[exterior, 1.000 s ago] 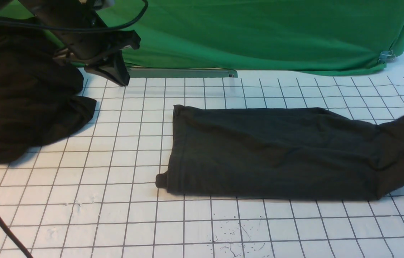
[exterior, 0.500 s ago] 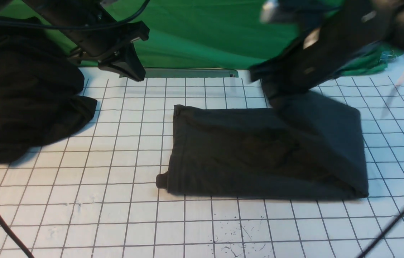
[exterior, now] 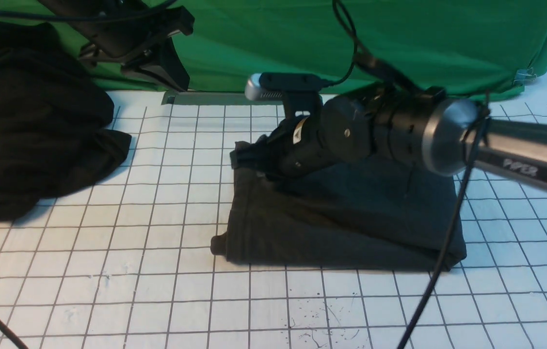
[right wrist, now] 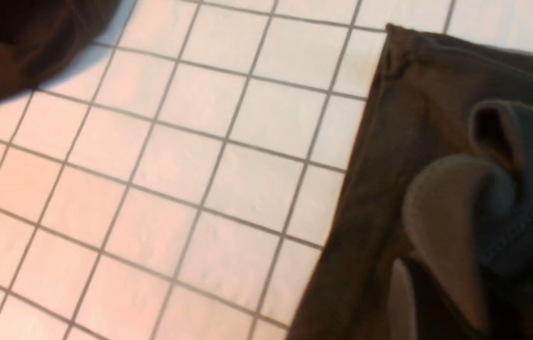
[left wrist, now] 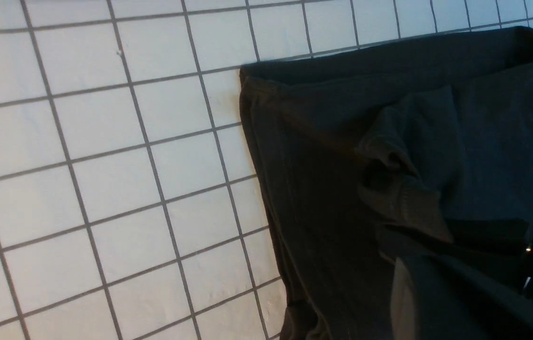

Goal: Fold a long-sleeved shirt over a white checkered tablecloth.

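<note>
Three views split the scene between them. The front view takes in both arms. There the long-sleeved shirt [exterior: 341,218] lies folded into a dark rectangle in the middle of the white checkered tablecloth [exterior: 157,218]. A separate heap of black cloth [exterior: 26,131] sits at the left, and the green backdrop [exterior: 399,43] hangs along the far side.

The right arm reaches in low from the right, almost level, across the shirt's far edge. The right gripper [exterior: 244,159] rests at the shirt's far left corner. The left gripper [exterior: 174,80] hangs raised at the far left, above the tablecloth's far edge and well apart from the shirt, its fingers pressed together and empty.

The right wrist view shows a rolled fold of fabric [right wrist: 498,189] bunched just beside that gripper's fingers. Whether they pinch it or stand slightly parted, I cannot tell. The left wrist view looks down on the shirt's left edge, where a stitched fold [left wrist: 403,198] lies on top of the flat layer.
</note>
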